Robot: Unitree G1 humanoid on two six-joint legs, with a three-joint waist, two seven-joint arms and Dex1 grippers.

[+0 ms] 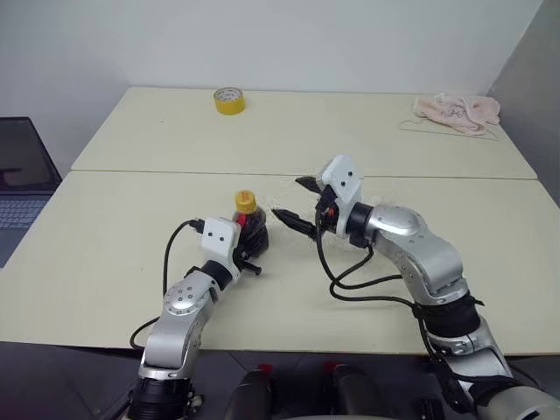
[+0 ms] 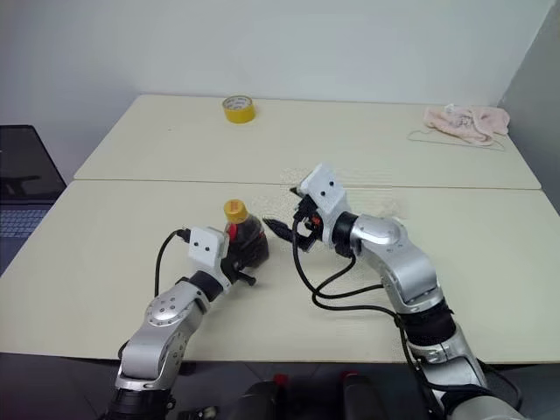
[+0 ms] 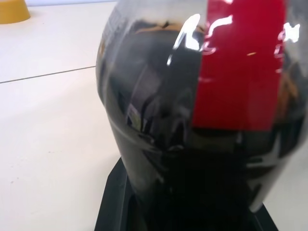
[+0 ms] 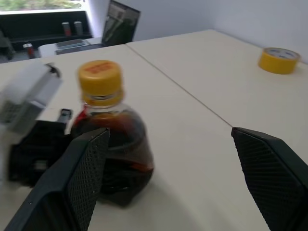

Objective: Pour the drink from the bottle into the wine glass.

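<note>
The left gripper (image 1: 251, 255) was clamped on the bottle (image 1: 251, 229), which stood upright on the table (image 1: 114, 236), yellow cap (image 4: 100, 82) on and the drink (image 4: 122, 132) inside. The right gripper (image 1: 297, 206) hung just beside it, fingers wide apart. If those fingers closed off-centre on the cap, they might slip or tip the bottle; no wine glass was visible.

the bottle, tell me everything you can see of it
The small squat clear plastic bottle stands upright on the cream table, its yellow screw cap on, a red label at the neck, dark brown drink filling the body. The left gripper is shut on it; the open right gripper is beside it, apart.
</note>
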